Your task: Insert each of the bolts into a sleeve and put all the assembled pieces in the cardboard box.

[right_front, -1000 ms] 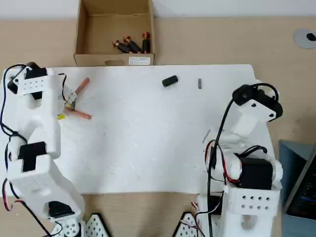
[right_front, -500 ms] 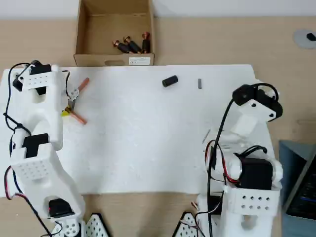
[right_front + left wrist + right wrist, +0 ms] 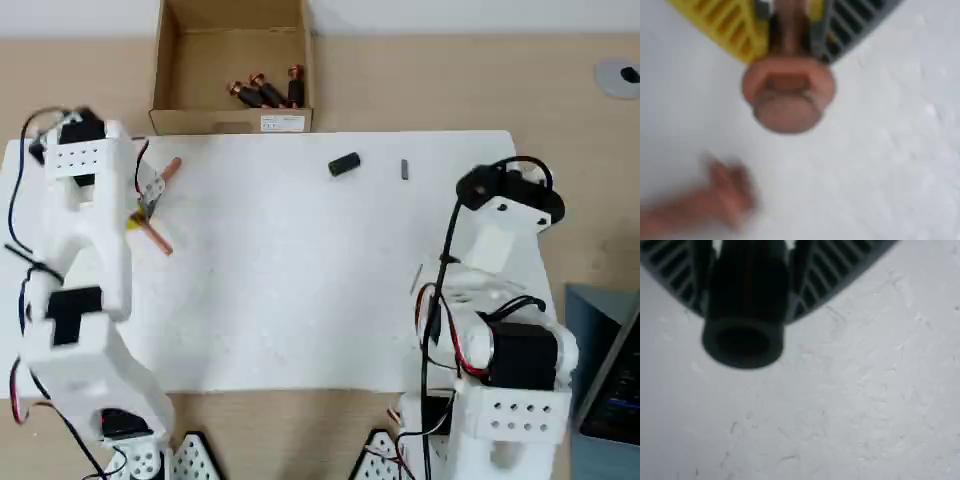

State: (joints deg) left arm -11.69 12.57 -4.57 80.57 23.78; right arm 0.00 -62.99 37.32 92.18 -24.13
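Note:
My left gripper (image 3: 788, 37) is shut on a copper bolt (image 3: 788, 95), its head pointing out between the yellow and grey fingers. In the high view this bolt (image 3: 155, 238) hangs over the mat's left side. A second copper bolt (image 3: 168, 169) lies on the mat just beyond it, and shows blurred in the left wrist view (image 3: 700, 205). My right gripper (image 3: 746, 287) is shut on a black sleeve (image 3: 743, 325), open end outward, low over the mat's right part. Another black sleeve (image 3: 344, 164) lies at the mat's far middle. The cardboard box (image 3: 165, 70) holds three assembled pieces (image 3: 266, 91).
A white foam mat (image 3: 300, 290) covers the table between the arms. A small grey piece (image 3: 405, 169) lies near the mat's far edge, right of the loose sleeve. The right arm (image 3: 505, 205) stands over the mat's right side. A dark object (image 3: 605, 390) sits at the right edge.
The left arm has moved a little toward the box, and the held bolt has swung from nearly level to slanting. The right arm's wrist has shifted slightly left.

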